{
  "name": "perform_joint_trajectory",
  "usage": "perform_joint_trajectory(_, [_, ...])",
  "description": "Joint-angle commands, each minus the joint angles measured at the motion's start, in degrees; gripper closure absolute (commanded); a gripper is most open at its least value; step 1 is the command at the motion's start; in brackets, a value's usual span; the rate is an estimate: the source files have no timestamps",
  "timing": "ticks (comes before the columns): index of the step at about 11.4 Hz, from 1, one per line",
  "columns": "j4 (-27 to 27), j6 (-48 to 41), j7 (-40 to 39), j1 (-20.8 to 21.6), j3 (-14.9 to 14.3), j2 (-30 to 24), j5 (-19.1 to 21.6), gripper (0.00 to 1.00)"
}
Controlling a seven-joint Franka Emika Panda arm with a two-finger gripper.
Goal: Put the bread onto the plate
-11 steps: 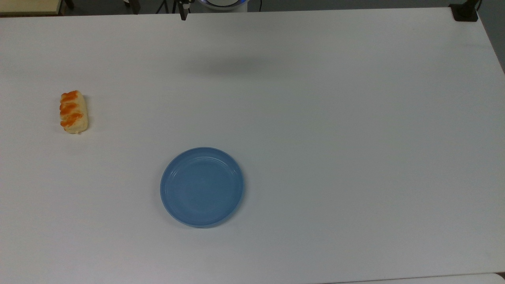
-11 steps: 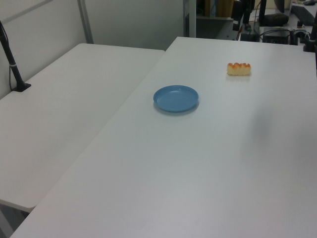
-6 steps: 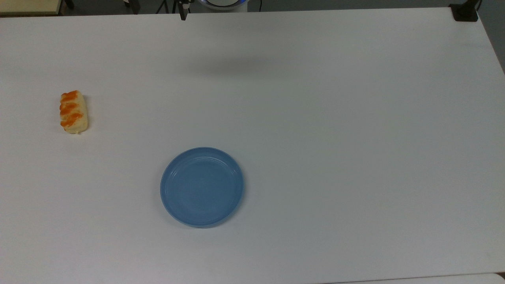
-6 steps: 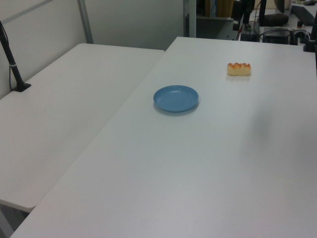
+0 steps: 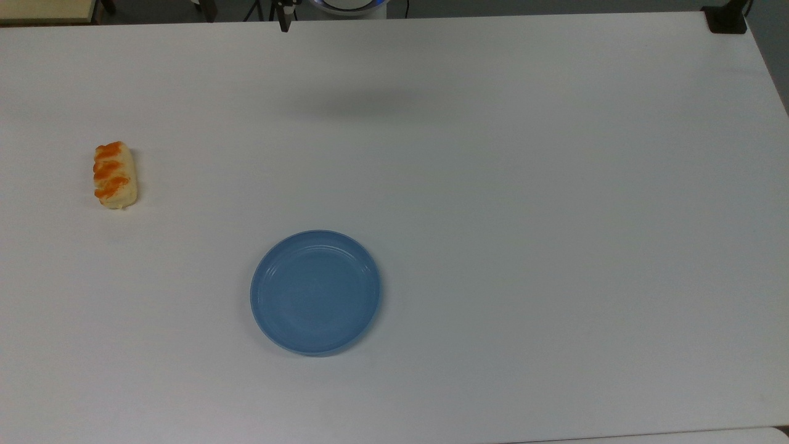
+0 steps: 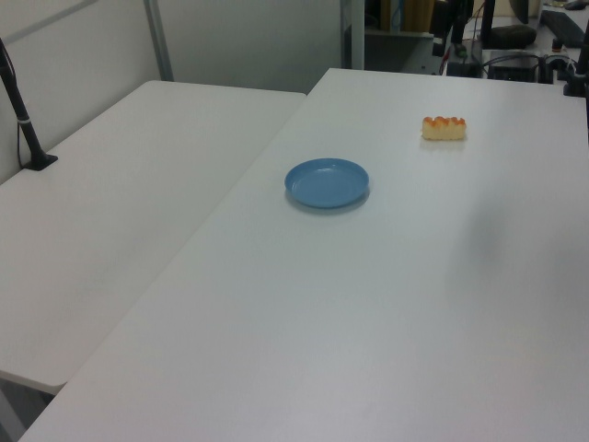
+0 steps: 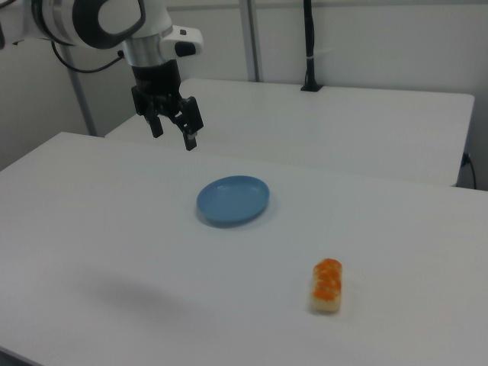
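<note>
Nothing is done yet: the gripper (image 7: 174,130) hangs high with fingers apart and empty, the plate (image 7: 232,200) below and nearer the camera, the bread (image 7: 327,285) on the table well beyond it.

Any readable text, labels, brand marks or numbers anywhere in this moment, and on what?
None: no readable text, label, brand or number in the three views.
The bread, the plate, the table and the hand carry no legible marking.
</note>
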Motion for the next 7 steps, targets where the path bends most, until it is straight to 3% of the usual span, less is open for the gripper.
perform_joint_trajectory(1, [-0.7,0.8,-1.0,-0.2,-0.1,-0.8,-0.2,0.0])
perform_joint_trajectory(7, [-0.8,1.0,-1.0,-0.2,-0.1,-0.8,-1.3,0.0])
